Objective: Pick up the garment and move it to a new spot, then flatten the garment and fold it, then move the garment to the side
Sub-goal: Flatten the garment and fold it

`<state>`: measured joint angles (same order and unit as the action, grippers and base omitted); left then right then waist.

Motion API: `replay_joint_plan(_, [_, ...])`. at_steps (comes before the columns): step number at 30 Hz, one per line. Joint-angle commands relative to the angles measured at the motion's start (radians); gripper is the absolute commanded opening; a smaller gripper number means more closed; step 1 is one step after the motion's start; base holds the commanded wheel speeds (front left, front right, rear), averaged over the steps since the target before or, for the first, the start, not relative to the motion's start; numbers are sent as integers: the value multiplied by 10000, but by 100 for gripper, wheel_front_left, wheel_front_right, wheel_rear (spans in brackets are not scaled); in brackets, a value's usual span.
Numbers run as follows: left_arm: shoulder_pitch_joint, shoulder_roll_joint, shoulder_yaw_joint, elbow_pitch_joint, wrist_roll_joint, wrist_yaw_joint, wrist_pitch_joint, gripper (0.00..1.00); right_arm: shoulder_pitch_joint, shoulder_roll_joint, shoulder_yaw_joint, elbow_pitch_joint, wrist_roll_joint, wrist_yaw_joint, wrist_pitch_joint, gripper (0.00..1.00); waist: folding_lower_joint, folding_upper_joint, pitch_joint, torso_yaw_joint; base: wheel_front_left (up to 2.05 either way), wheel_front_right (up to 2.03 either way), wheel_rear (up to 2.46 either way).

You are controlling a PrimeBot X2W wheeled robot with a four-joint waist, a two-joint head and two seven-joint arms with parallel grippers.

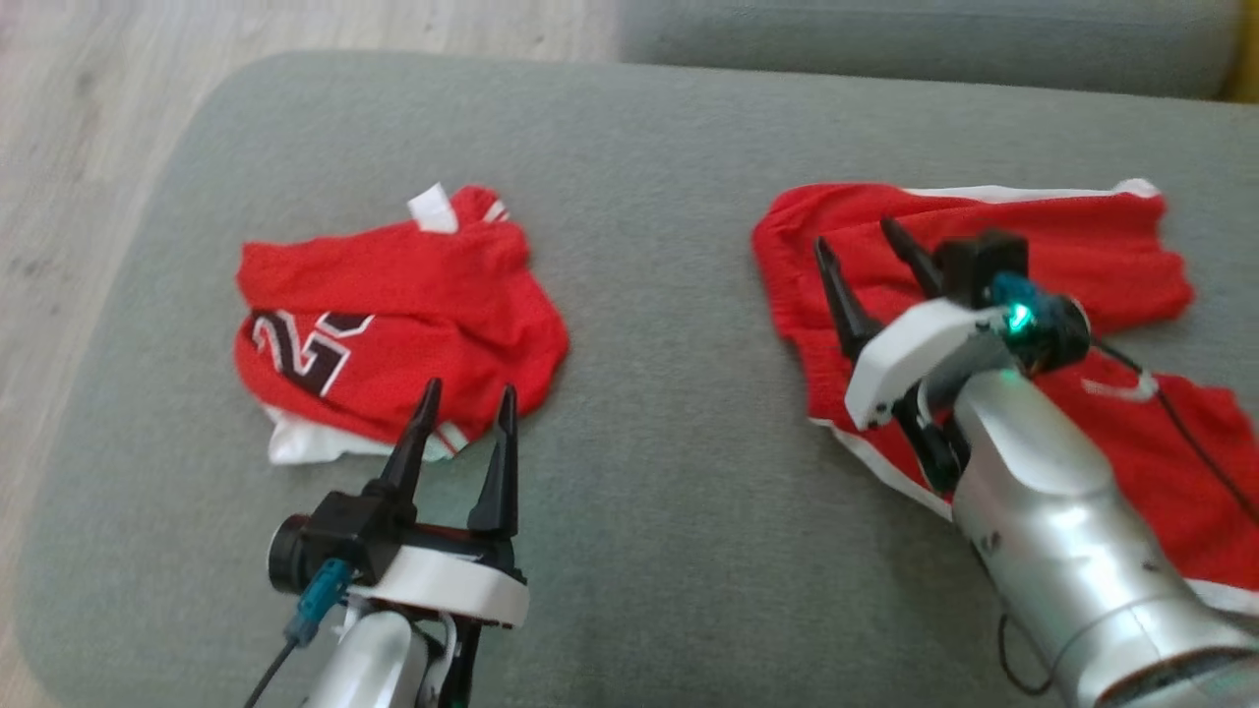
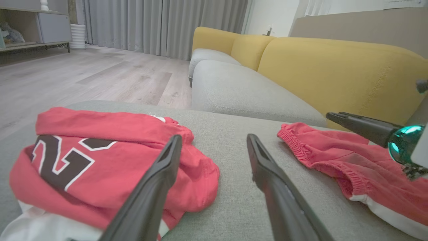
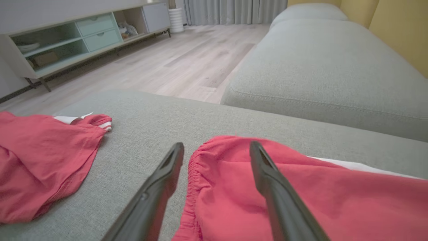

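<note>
The red shorts [image 1: 1043,246] lie spread on the right part of the grey seat cushion [image 1: 669,462], their gathered waistband toward the cushion's middle and a white trim running along their near and far edges. The right gripper [image 1: 856,236] hangs over the waistband end with its two dark fingers spread apart and nothing clamped between them. In the right wrist view the gripper [image 3: 216,145] straddles the waistband edge of the shorts [image 3: 317,201], one finger over bare cushion and the other over red cloth; whether the tips touch the fabric I cannot tell. Well apart from them, on the left part of the same cushion, a red jersey [image 1: 413,305] lies bunched in a loose heap, with a dark, white-edged number showing on its front and white fabric poking out at its near edge and at its top. The left gripper [image 1: 469,391] sits just at the jersey's near edge, fingers parted and empty. In the left wrist view, the gripper [image 2: 214,138] has one finger over the jersey [image 2: 100,160] and the other over the bare cushion, with the shorts [image 2: 334,157] off to the side. Beyond the cushion lie a pale wooden floor [image 1: 98,98], a yellow backrest [image 2: 334,67], grey curtains [image 2: 160,23] and a low cabinet [image 3: 67,40].
</note>
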<state>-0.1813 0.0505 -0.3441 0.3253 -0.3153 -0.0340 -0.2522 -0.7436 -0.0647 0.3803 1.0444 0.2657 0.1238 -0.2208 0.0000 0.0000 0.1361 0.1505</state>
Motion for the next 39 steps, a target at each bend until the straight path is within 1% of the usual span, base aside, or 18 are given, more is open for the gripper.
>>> replay_joint_plan(1, [-138,-3,439,-322,93,17,-95,100,89,145,39,-404,46,69,-208,100,0,0,-296,-373,0,0,0])
replay_joint_plan(5, [53,-3,618,-412,149,-19,-95,100,762,145,-351,-912,-243,69,-371,100,0,0,-708,-953,0,0,0])
replay_joint_plan(8, [172,-3,701,-519,186,-47,-95,100,1383,145,-1067,-1583,-650,69,-400,100,0,0,-933,-1408,0,0,0])
replay_joint_plan(10, [225,-3,714,-567,193,-67,-95,100,1915,141,-1797,-2286,-1033,69,-404,100,0,0,-1061,-1662,0,0,0])
replay_joint_plan(14, [260,-3,683,-643,124,-72,-95,100,3327,141,-3255,-4183,-1830,69,-407,100,0,0,-1285,-2117,0,0,0])
replay_joint_plan(18, [242,-3,585,-658,112,-94,-95,100,4783,142,-4051,-6002,-1920,69,-408,100,0,0,-1335,-2493,0,0,0])
replay_joint_plan(22, [274,-3,438,-570,105,-161,-95,100,6074,143,-4372,-7031,-1706,69,-408,100,0,0,-1323,-2771,0,0,0])
replay_joint_plan(25, [333,-3,354,-516,65,-148,-95,100,6775,143,-4407,-7339,-1637,69,-408,100,0,0,-1299,-2925,0,0,0])
replay_joint_plan(31, [338,-3,284,-499,7,-116,-95,100,7146,144,-4589,-7484,-1619,69,-383,100,0,0,-1250,-2996,0,0,0])
replay_joint_plan(36, [290,-3,205,-462,4,-149,-95,100,7201,144,-5242,-6908,-2100,69,406,100,0,0,-1187,-2871,0,0,0])
replay_joint_plan(39, [278,-3,207,-455,18,-135,-95,100,7041,144,-5708,-6491,-2159,69,825,100,0,0,-1068,-2760,0,0,0])
